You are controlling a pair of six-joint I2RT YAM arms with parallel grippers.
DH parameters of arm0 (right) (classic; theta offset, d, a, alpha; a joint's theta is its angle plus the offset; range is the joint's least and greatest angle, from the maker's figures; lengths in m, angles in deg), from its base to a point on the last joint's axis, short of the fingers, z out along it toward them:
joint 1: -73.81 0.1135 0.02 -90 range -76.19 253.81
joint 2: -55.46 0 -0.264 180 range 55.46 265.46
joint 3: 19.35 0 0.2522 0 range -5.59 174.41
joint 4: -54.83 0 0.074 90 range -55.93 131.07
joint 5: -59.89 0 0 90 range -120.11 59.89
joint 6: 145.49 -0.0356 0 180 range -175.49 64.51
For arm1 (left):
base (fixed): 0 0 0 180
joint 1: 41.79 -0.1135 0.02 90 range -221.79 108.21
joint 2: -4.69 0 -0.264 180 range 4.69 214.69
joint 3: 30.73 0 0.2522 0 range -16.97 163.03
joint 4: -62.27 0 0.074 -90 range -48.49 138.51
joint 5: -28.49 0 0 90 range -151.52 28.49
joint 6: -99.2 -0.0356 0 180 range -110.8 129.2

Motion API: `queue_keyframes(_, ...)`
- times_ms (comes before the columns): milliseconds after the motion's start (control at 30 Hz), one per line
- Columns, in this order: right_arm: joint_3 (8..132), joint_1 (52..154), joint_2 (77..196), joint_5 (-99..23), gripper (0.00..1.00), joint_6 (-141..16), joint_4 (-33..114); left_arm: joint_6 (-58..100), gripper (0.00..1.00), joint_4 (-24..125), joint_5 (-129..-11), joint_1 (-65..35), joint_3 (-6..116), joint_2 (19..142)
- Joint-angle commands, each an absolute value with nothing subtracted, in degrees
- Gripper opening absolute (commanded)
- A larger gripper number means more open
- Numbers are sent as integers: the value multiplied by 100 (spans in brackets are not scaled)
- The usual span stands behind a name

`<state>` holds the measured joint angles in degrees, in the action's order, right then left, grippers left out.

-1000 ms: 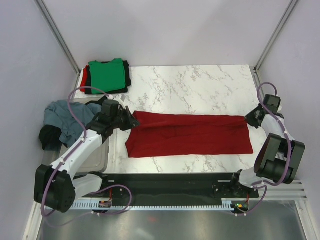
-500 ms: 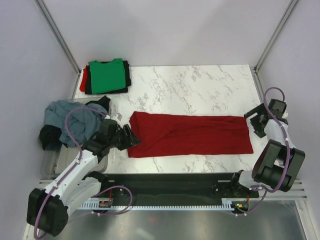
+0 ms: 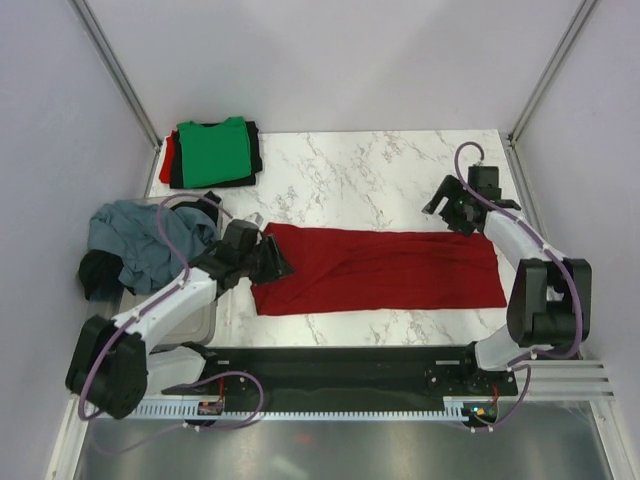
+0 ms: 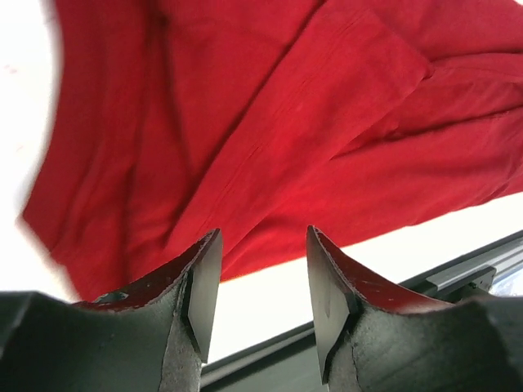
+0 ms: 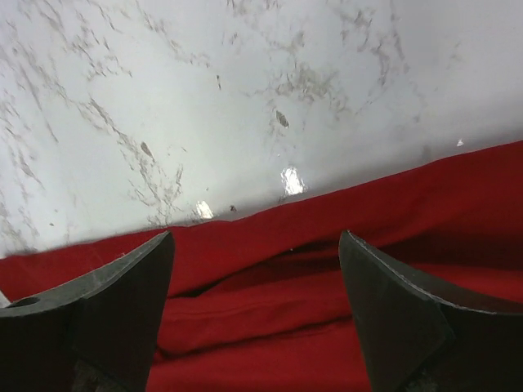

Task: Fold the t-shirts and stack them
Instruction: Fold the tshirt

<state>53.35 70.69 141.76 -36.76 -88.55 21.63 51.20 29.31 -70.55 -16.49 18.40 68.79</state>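
Note:
A dark red t-shirt point(image 3: 380, 268) lies folded into a long band across the marble table point(image 3: 380, 180). My left gripper point(image 3: 272, 262) hovers at its left end, open, with nothing between the fingers point(image 4: 198, 294); the red cloth point(image 4: 245, 122) spreads out beyond them. My right gripper point(image 3: 452, 212) is open wide just above the shirt's far edge near its right end, with red cloth point(image 5: 270, 318) below the empty jaws. A folded stack with a green t-shirt point(image 3: 213, 150) on top, black and red beneath, sits at the back left. A grey-blue t-shirt point(image 3: 135, 240) hangs over the tub.
A clear plastic tub point(image 3: 190, 310) stands off the table's left side, with grey-blue and black cloth point(image 3: 95, 275) draped over it. A black rail point(image 3: 340, 360) runs along the near edge. Frame posts rise at both back corners.
Both grippers have opened and let go of the red t-shirt. The right arm swung from the shirt's right end to the far edge. The left gripper pulled back, then returned to the left end.

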Motion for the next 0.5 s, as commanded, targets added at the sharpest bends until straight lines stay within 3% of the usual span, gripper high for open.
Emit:
queue_keyframes(0,5453,7327,14606,-3609,89,-8617,2349,5156,52,3733,-6890,-1534,2275,7549)
queue_keyframes(167,4770,7345,14775,-3477,87,-8538,2428,5200,50,4007,-6977,-1508,2390,8159)
queue_keyframes(467,3643,7345,12877,-2828,88,-8529,1815,5156,48,4095,-6846,-1508,2196,8230)
